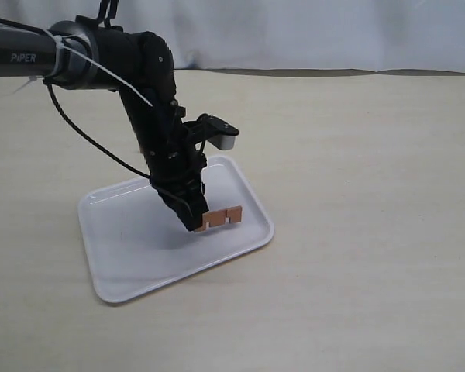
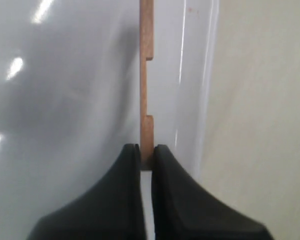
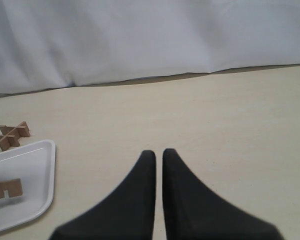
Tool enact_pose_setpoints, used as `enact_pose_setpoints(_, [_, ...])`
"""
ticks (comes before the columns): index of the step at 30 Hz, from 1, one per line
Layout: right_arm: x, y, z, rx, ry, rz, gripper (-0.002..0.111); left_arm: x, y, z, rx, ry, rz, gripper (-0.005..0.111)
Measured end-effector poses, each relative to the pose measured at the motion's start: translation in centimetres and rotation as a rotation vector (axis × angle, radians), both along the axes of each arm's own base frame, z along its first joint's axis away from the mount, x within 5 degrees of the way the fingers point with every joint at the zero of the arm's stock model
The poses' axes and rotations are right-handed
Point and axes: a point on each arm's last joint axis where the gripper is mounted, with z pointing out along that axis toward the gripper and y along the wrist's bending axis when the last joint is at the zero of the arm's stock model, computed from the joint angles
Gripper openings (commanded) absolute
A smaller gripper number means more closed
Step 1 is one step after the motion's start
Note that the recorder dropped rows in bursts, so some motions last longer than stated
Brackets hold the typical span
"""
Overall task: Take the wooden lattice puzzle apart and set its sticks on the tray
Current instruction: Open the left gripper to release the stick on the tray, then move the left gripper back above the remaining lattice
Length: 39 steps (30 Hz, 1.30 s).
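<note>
White tray [image 1: 132, 256] on table [image 1: 372, 232]; over it we log left end effector [image 1: 198, 226] clamping one notched stick [image 1: 225, 217]; right end effector [image 3: 158, 155] closed; puzzle remainder [image 3: 10, 135] beside tray.

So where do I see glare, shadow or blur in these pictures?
Left wrist view: bright glare spots on the tray, and the left pincer near the lens looks blurred. Exterior view: a faint shadow on the tray near the stick. Right wrist view: even light, no glare.
</note>
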Motion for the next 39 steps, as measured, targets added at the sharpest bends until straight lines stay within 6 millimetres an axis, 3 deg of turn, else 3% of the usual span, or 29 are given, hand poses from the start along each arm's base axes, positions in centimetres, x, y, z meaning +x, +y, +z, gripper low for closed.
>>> enact_pose_setpoints(10, [0.0,0.0,0.0,0.000,0.000,0.000,0.005,0.2,-0.1,0.0,-0.007,-0.023,0.008,0.001])
enact_pose_setpoints(17, [0.0,0.0,0.0,0.000,0.000,0.000,0.005,0.3,0.1,-0.1,0.007,-0.030,0.002,0.030])
enact_pose_setpoints(19, [0.0,0.0,0.0,0.000,0.000,0.000,0.005,0.3,0.1,-0.1,0.008,-0.028,0.008,0.033])
enact_pose_setpoints(34, [0.0,0.0,0.0,0.000,0.000,0.000,0.005,0.5,0.4,-0.2,0.049,-0.058,-0.006,0.033])
enact_pose_setpoints(39, [0.0,0.0,0.0,0.000,0.000,0.000,0.005,1.5,1.1,0.1,0.125,-0.176,0.059,0.033])
